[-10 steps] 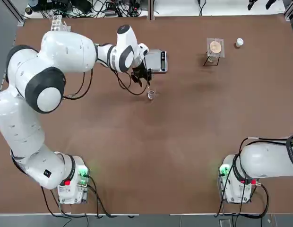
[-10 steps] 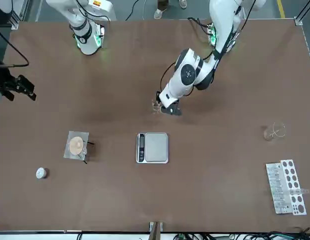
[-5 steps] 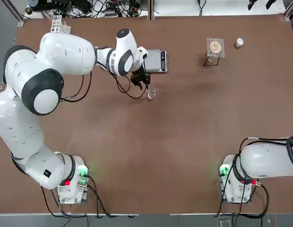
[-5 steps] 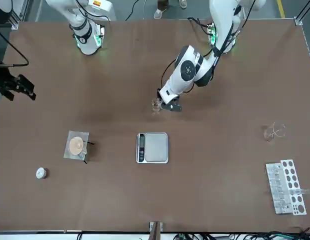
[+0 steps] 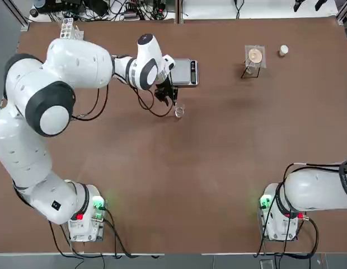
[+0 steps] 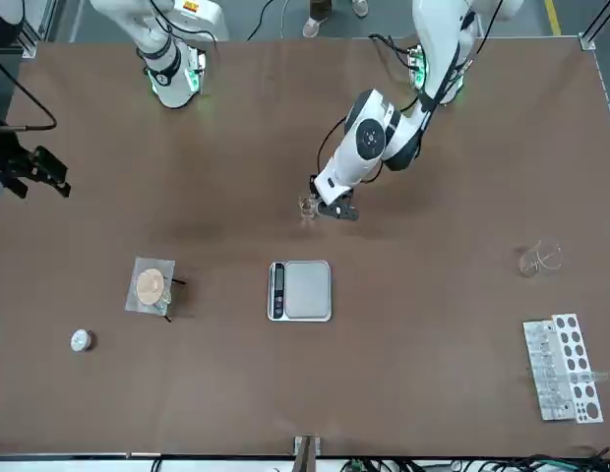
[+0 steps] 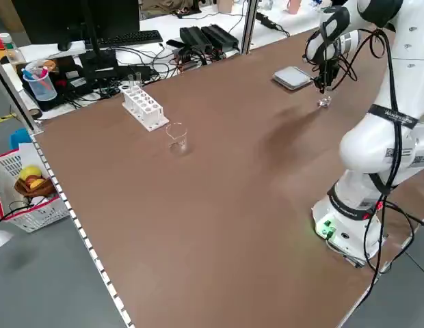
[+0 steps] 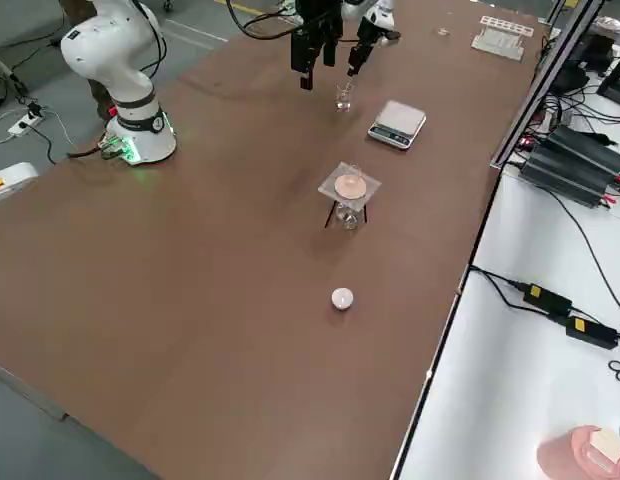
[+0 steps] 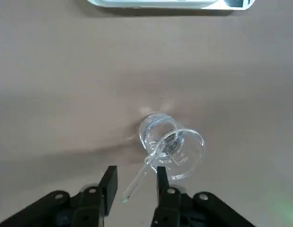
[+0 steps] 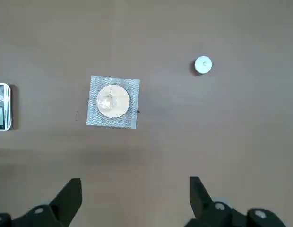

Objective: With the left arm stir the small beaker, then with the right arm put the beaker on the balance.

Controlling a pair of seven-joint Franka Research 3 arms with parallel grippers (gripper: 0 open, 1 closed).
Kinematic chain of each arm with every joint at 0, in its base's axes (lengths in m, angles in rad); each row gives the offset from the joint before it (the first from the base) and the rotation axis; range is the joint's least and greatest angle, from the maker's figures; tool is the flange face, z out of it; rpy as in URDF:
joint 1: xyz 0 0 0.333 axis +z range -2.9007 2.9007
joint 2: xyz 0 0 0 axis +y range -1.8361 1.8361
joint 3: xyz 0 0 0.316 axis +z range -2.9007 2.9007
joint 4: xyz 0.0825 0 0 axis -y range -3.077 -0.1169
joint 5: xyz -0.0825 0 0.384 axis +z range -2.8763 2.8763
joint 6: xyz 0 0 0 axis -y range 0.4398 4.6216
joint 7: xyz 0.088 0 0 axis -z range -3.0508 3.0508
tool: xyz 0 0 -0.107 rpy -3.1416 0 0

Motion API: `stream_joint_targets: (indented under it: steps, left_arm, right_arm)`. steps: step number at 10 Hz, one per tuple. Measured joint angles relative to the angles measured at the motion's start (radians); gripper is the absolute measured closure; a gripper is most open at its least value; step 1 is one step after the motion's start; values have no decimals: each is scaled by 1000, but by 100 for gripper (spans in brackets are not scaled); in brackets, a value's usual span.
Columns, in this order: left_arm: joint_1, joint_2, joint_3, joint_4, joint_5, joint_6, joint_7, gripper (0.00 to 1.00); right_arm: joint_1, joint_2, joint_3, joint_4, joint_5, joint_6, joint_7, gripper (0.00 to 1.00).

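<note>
Left fingers: held apart [image 9: 108, 182], with nothing seen gripped between them; the left gripper [image 9: 137, 169] is set low, beside the beaker.
Right fingers: spread wide and empty; the right gripper [image 10: 135, 180] is raised over the table's right side.
Stirring rod: the thin glass rod [image 9: 137, 182] is leaned out of the beaker toward the gap between the left fingers; probably slippery and brittle, best taken by its upper end with a light squeeze.
Small beaker: the small beaker [image 5: 179, 112] is stood upright on the table, just right of the left gripper and on the near side of the balance [image 6: 308, 292].
Beaker handling: likely light, stiff and fragile; could be slid or tipped if the rod were pressed against its wall.
Beaker hold: for the later carry, opposite sides of the wall should be taken gently, below the rim.
Left arm pose: the left arm [image 5: 78, 56] is arched out to the far part of the table, its wrist bent so that the fingers are pointed down at a slant.
Right arm pose: the right arm [image 5: 316, 189] is extended over the table's right side, its gripper parked well apart from the beaker.
</note>
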Motion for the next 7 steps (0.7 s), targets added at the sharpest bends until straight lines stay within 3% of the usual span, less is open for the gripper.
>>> stream_joint_targets:
  steps: [3, 7]
  left_arm:
    - [0, 0, 0, 0, 0, 0, -1, 66]
    - [-1, 0, -1, 1, 0, 2, -1, 68]
  right_arm:
    - [0, 0, 0, 0, 0, 0, 0, 0]
    - [0, 0, 0, 0, 0, 1, 0, 0]
